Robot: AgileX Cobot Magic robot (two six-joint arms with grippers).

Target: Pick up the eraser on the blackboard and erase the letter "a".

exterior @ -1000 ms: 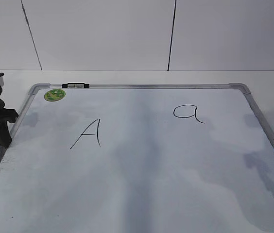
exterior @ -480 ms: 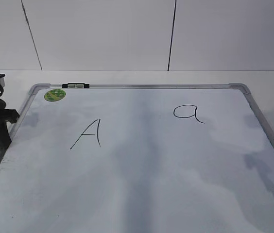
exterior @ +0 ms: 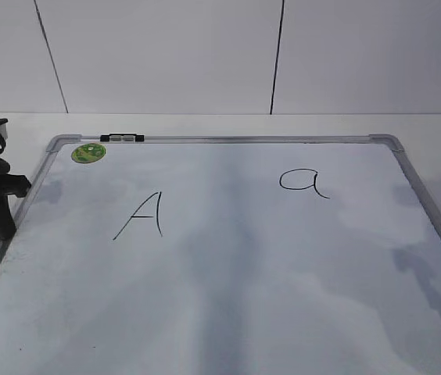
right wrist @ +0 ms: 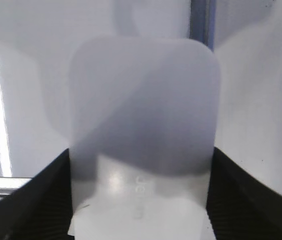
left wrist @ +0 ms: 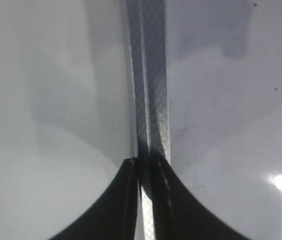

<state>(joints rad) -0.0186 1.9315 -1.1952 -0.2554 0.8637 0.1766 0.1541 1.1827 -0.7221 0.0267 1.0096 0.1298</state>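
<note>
Right wrist view: the right gripper has its two dark fingers set wide on either side of the white eraser, apparently touching its long edges, though the blur hides firm contact. The eraser lies over the whiteboard's silver frame. The left gripper sits nearly closed over the board's left frame rail. On the board, the lowercase "a" stands right of the capital "A", with a green sticker in the far left corner.
</note>
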